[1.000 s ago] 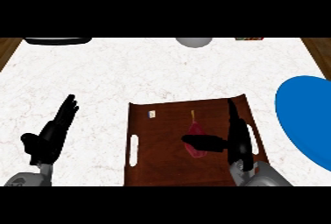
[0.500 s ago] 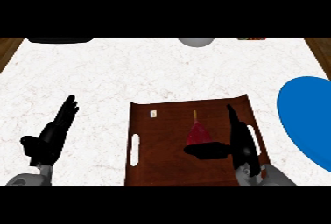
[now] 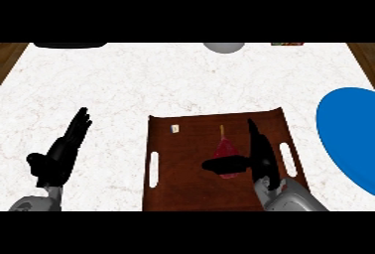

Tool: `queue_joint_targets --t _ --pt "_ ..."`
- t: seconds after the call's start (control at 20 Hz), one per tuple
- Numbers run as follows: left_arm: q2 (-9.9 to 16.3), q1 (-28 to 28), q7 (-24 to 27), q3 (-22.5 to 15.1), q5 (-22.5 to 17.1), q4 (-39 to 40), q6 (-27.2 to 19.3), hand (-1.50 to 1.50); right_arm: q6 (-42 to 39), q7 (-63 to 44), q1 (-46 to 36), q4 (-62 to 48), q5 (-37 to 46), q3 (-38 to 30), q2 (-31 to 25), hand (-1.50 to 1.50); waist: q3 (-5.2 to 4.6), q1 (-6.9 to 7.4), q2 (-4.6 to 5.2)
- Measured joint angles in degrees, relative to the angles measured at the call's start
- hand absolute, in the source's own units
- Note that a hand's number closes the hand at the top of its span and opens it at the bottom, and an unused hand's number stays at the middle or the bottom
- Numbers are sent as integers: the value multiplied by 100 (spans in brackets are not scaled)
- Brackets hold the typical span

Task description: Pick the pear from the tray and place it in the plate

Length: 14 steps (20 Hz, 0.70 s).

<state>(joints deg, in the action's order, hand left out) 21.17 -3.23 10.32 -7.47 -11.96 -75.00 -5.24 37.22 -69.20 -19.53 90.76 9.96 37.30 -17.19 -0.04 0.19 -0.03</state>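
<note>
Right fingers: the fingers of the black right hand stretch straight up along the right side of the small dark-red pear, while the thumb reaches left across the pear's lower end; the hand brackets the fruit but I cannot tell whether it touches it, so I judge it unclenched, not grasping.
Left fingers: the black left hand rests at the lower left of the view, fingers straight and released, holding nothing.
Pear: it lies on the dark brown rectangular wooden tray, right of the tray's middle, thin stem pointing away from the robot.
Done: judging from this, only the approach; the pear is not lifted.
Left: closing round the pear, raising it, carrying it right and setting it in the round blue plate.
Plate: it sits at the right edge of the view, apart from the tray and partly cut off.
Way across: the tray's right rim with its white handle slot lies between pear and plate.
Others: a small pale tag on the tray; a grey round object and a black object at the far edge of the white marble counter, well apart from the route.
</note>
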Motion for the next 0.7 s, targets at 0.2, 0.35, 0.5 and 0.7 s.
queue_joint_targets --t 0.2,0.35,0.5,0.7 --pt "-10 -15 -20 78 23 -9 53 0 -113 51 -76 -418 58 44 212 -150 -5 6 -5" --pt "-39 -71 -153 101 63 -62 53 0 -170 154 -132 -718 1 -61 368 -150 -23 9 -34" --pt "-83 -92 -202 124 138 -108 22 0 -230 255 -153 -812 17 -101 494 150 -34 4 -52" --pt "-150 -77 -160 178 170 -49 102 0 -324 618 -41 -826 -134 -183 525 150 -59 -14 -76"
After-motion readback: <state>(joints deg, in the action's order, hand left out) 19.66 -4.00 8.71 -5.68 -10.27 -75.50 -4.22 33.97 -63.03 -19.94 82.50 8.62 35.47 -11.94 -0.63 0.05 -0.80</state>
